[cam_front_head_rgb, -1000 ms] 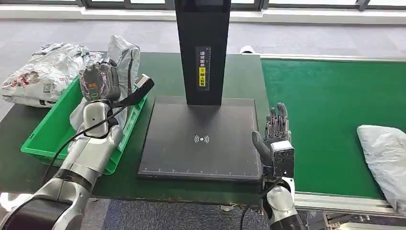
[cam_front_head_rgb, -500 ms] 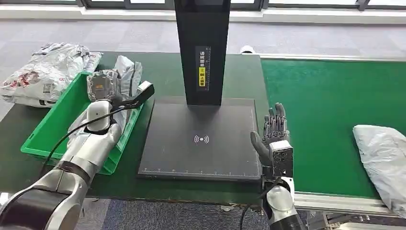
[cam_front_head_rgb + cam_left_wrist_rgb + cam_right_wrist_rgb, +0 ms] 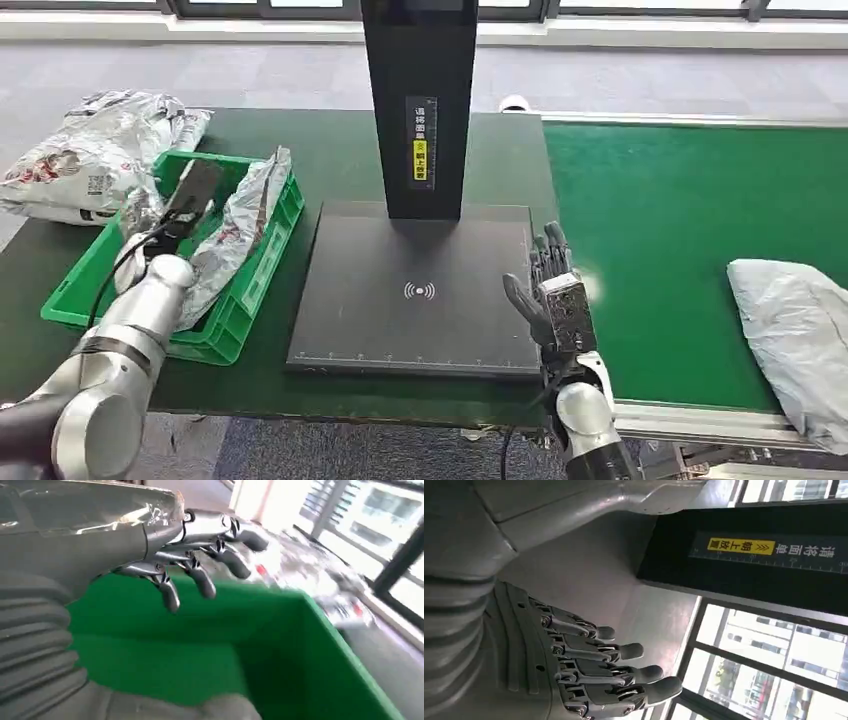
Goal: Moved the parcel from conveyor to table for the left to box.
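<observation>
While parcel lies in green bin, left hand beside it empty, fingers spread, right hand open, empty.

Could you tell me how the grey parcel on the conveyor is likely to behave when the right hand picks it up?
The parcel looks like a crumpled plastic mailer, so it will probably sag rather than stay stiff. Its glossy film may be slippery. It lies flat, so rolling seems unlikely.

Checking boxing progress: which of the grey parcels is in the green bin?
The crumpled silver-grey parcel beside the left hand lies inside the green bin. Another rests on the table behind the bin; a third sits on the conveyor.
</observation>
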Controlling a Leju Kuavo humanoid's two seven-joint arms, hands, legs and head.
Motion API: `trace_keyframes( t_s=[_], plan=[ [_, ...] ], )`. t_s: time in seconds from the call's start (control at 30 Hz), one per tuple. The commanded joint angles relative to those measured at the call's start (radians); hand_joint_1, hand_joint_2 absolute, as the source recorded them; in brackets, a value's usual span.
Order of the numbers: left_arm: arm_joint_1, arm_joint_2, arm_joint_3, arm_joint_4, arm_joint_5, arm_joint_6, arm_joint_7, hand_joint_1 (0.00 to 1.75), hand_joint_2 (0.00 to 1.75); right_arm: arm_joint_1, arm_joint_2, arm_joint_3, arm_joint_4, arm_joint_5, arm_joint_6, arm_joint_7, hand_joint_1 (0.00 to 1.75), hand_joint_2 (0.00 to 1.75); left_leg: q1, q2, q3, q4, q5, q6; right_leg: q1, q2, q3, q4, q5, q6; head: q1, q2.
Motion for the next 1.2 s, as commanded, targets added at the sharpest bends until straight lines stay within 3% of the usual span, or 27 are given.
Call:
trace_keyframes(
  t_s=[0.03,0.4,0.57,0.73,0.83,0.87,0.9,0.93,1.07,1.2],
  plan=[
    [-0.041,-0.012,0.136,0.036,-0.007,0.064,-0.029,0.00,0.00,-0.058,-0.006,-0.010,0.104,-0.003,-0.001,0.005,0.00,1.75,0.001,-0.005,0.002,-0.001,0.000,0.001,0.001,-0.006,0.004,-0.002,-0.001,0.000,0.000,0.000],
    [-0.039,-0.011,0.136,0.037,-0.008,0.065,-0.029,0.00,0.00,-0.057,-0.007,-0.010,0.104,-0.003,-0.001,0.005,0.00,1.75,0.002,-0.004,0.002,-0.001,0.000,0.000,0.000,-0.003,0.004,-0.001,-0.001,-0.001,0.000,0.000],
    [-0.049,-0.048,0.138,-0.016,0.032,0.152,-0.162,0.00,0.00,-0.072,-0.003,-0.012,0.122,-0.003,-0.021,0.003,0.00,1.75,0.002,-0.003,0.002,0.000,0.000,0.000,0.001,-0.003,0.004,-0.001,-0.001,-0.001,0.000,0.000],
    [0.011,-0.140,0.126,-0.214,0.085,0.168,-0.323,0.00,0.00,-0.082,0.001,-0.009,0.139,0.012,-0.070,-0.017,0.00,1.75,0.002,-0.006,0.000,0.000,0.000,0.000,0.001,-0.005,0.003,-0.001,-0.001,0.000,0.000,0.000],
    [0.056,-0.214,0.027,-0.299,0.299,0.121,-0.483,0.00,0.00,-0.094,0.000,-0.010,0.147,0.043,-0.115,-0.027,0.00,1.75,0.002,-0.008,0.001,0.000,0.001,0.001,0.001,-0.008,0.005,-0.002,-0.001,0.000,0.000,0.000],
    [0.116,-0.275,-0.008,-0.400,0.530,-0.141,-0.649,0.00,0.00,-0.128,0.003,-0.011,0.176,0.088,-0.173,-0.044,0.00,1.75,0.002,-0.006,0.001,0.000,0.000,0.000,0.000,-0.005,0.004,-0.001,-0.001,0.000,0.000,0.000],
    [0.174,-0.334,-0.071,-0.460,0.559,-0.164,-0.641,0.00,0.00,-0.164,0.005,-0.014,0.206,0.124,-0.213,-0.036,0.00,1.75,0.001,-0.006,0.002,0.000,0.000,0.001,-0.001,-0.006,0.005,-0.002,-0.001,0.000,0.000,0.000],
    [0.214,-0.360,-0.135,-0.491,0.616,-0.179,-0.639,0.00,1.75,-0.185,0.007,-0.020,0.223,0.134,-0.216,-0.035,0.00,1.75,0.000,-0.008,0.001,-0.001,0.001,0.001,-0.003,-0.007,0.005,-0.002,-0.001,0.001,0.000,0.000],
    [0.300,-0.366,-0.337,-0.503,0.826,-0.186,-0.744,0.00,1.75,-0.184,0.001,-0.052,0.240,0.286,-0.349,-0.030,0.00,1.75,-0.003,-0.007,0.002,-0.001,0.000,0.002,-0.005,-0.007,0.006,-0.003,-0.001,0.002,0.000,0.000],
    [0.296,-0.349,-0.357,-0.502,0.854,-0.183,-0.750,0.00,1.75,-0.171,0.002,-0.064,0.228,0.293,-0.339,-0.035,0.00,1.75,-0.002,-0.005,0.003,0.000,-0.002,0.003,-0.004,-0.004,0.006,-0.004,0.000,0.002,0.001,0.000]
  ],
)
